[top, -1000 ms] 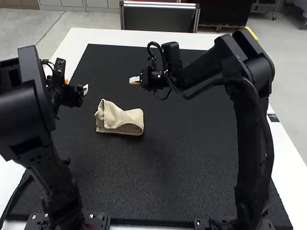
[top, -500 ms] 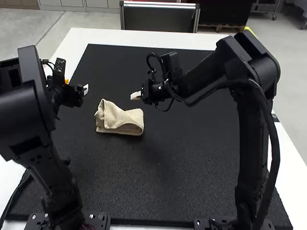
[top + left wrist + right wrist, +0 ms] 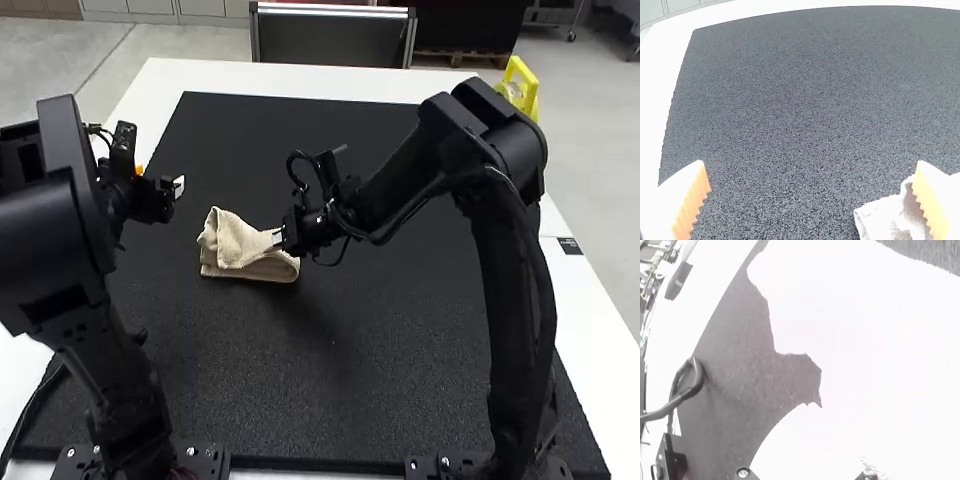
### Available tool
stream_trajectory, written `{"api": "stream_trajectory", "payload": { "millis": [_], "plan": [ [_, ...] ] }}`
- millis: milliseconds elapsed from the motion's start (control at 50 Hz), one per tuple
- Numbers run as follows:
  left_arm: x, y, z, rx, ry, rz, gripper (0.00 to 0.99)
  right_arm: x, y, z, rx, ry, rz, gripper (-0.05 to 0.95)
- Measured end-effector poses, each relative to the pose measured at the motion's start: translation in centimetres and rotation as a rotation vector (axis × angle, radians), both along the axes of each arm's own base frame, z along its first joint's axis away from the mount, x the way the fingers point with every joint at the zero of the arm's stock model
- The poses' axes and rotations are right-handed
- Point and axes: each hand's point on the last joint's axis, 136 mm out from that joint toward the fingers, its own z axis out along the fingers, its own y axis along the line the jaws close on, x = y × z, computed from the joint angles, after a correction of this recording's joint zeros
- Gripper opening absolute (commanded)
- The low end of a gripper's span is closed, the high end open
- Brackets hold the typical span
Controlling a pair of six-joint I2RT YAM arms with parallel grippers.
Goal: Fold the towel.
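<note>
Roughly left of the middle in the high view, the cream towel (image 3: 232, 248) lies folded in a small bundle on a dark mat (image 3: 400, 330), one corner peaked at its left end and a curved layer showing along its near side. The mat covers most of the white tabletop (image 3: 222, 76), whose border shows beyond it and along the right side, where a small dark label (image 3: 570, 246) sits.

The right pincer (image 3: 278, 238) is at the towel's right part and hides a little of its far edge; it is shut, but whether it is pinching the cloth, one cannot tell. The left pincer (image 3: 160, 178) is spread, up and to the left of the towel and apart from it; in the left wrist view one of its orange pads (image 3: 929, 200) stands in front of a bit of the cloth.

The left arm (image 3: 50, 240) blocks much of the mat's near left part from sight, while the right arm (image 3: 515, 260), a loose black cable (image 3: 545, 300) along it, covers a strip on the right. Black mounting plates (image 3: 448, 468) stand at the near edge. In the right wrist view, a dark curved hose (image 3: 697, 377) loops over the mat's border.
</note>
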Motion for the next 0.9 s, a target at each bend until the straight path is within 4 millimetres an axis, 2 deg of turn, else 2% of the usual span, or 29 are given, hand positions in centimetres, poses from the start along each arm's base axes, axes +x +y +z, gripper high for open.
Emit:
{"api": "stream_trajectory", "payload": {
  "millis": [140, 420, 680, 900],
  "plan": [
    [0.0, -0.1, -0.1, -0.003, 0.003, -0.003, 0.961, -0.3, 0.2, -0.9, -0.008, 0.009, 0.006, -0.02],
    [-0.1, -0.2, 0.0, -0.007, -0.001, -0.012, 0.962, 1.0, 1.8, -0.3, 0.022, -0.025, 0.013, -0.02],
    [-0.3, -0.6, -0.5, -0.019, 0.008, -0.025, 0.961, 0.0, 4.2, -1.4, 0.023, -0.025, 0.060, -0.02],
    [-0.7, 0.4, -0.4, -0.023, 0.005, -0.002, 0.961, 0.3, 5.5, -1.9, 0.029, -0.031, 0.072, -0.02]
  ]
}}
